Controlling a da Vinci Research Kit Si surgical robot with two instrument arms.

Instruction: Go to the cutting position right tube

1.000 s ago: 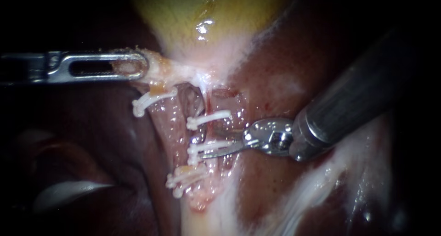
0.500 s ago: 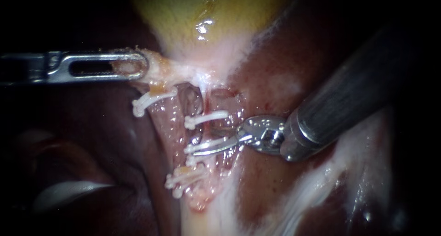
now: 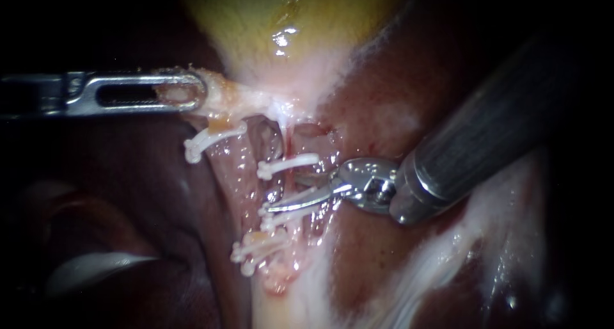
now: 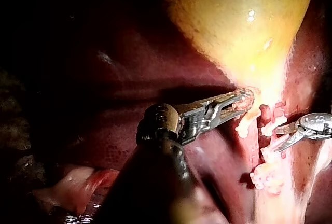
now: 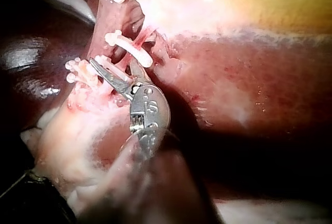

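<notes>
**Q:** What is the right instrument [image 3: 283, 199] doing?

**A:** Its hand is spread. The 2 slim blades have stayed parted in the last second, about as wide as before. The wrist view shows it best [image 5: 111, 61]: 1 blade on each side of a strand of pink tissue, with a clear gap between them.

**Q:** Has it moved as well?

**A:** Yes. The tip has slid across toward the clips, and the long blade now reaches past the far side of the right tube [image 3: 299, 178].

**Q:** Where does that tube sit?

**A:** It runs down from the gallbladder [image 3: 288, 22] over the liver [image 3: 396, 98]. An upper clip [image 3: 288, 164] and a lower clip [image 3: 284, 219] cross it, and the blades lie between those 2.

**Q:** And the left instrument [image 3: 192, 91]?

**A:** Its hand pinches the pale tissue at the gallbladder's neck, drawing it sideways, and has not shifted.

**Q:** What does this mean for the task?

**A:** The approach looks all but finished, with the blades open and straddling the tube between the clips. Whether both blades touch it cannot be told.
</notes>
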